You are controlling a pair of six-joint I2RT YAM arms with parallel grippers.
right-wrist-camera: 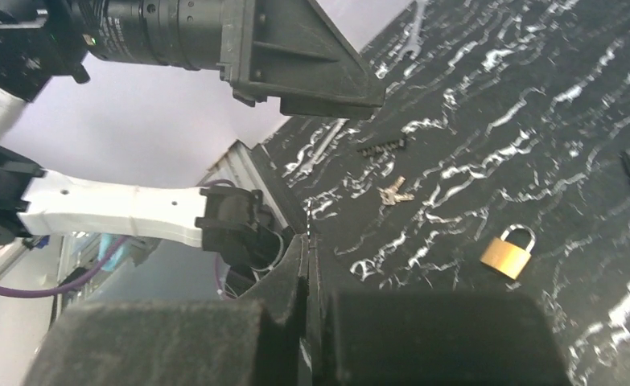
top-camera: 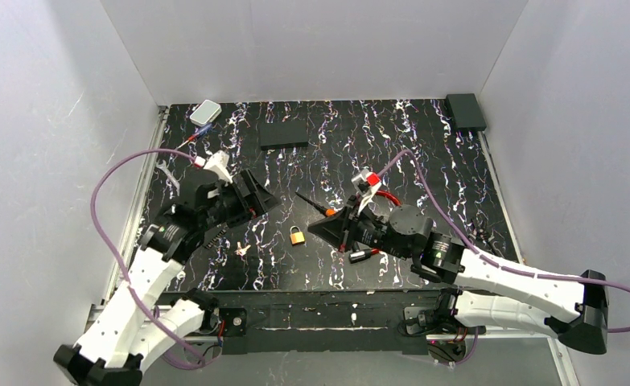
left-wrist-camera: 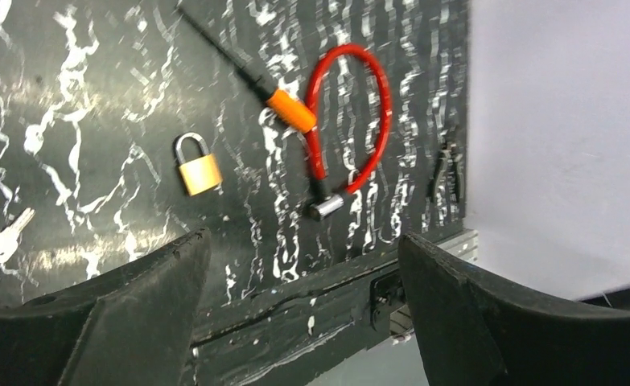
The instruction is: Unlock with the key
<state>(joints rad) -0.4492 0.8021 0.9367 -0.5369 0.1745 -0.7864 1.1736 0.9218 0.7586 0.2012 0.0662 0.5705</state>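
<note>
The screwdriver, an orange body (top-camera: 328, 212) with a thin black rod pointing back-left, lies mid-table; it also shows in the left wrist view (left-wrist-camera: 290, 110). The small brass padlock (top-camera: 296, 236) stands free on the mat, seen in the left wrist view (left-wrist-camera: 198, 170) and the right wrist view (right-wrist-camera: 508, 253). My right gripper (top-camera: 313, 227) is shut and empty, its tip just right of the padlock and in front of the screwdriver. My left gripper (top-camera: 259, 205) is open and empty, raised left of the padlock (left-wrist-camera: 303, 241).
A red cable lock (left-wrist-camera: 352, 121) lies by the screwdriver. A small silver bunch (top-camera: 243, 249) lies left of the padlock. A silver wrench (right-wrist-camera: 319, 149) and screws (right-wrist-camera: 380, 146) lie near the left rail. A white box (top-camera: 205, 112) and black boxes (top-camera: 283, 134) stand at the back.
</note>
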